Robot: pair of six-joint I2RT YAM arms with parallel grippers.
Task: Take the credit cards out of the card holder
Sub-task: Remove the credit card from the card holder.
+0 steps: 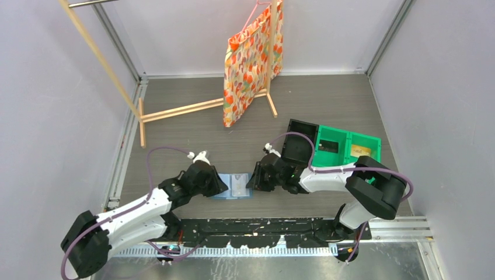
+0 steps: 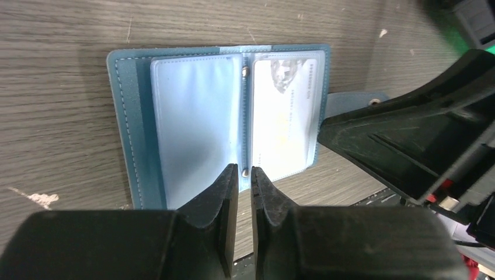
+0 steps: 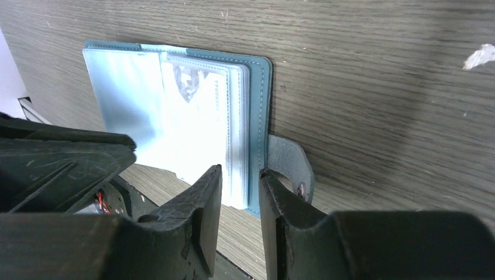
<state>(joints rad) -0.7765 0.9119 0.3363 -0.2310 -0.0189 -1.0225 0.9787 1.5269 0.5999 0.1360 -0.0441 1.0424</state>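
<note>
Currently noted: card holder (image 1: 225, 191) lying open on worktop (image 1: 327, 105) between both hands. At its spine's near end, left hand (image 2: 245, 175) nearly closed. Astride its right leaves, right hand (image 3: 240, 181) partly parted, nearer pale card (image 2: 286, 116), long axis running away. Holds unclear.

You're looking at: card holder (image 2: 133, 134) cover matt teal leather-look, stitched; its sleeves (image 2: 195, 116) glossy translucent plastic; table (image 2: 64, 46) matt dark wood-grain, lightly scuffed.
</note>
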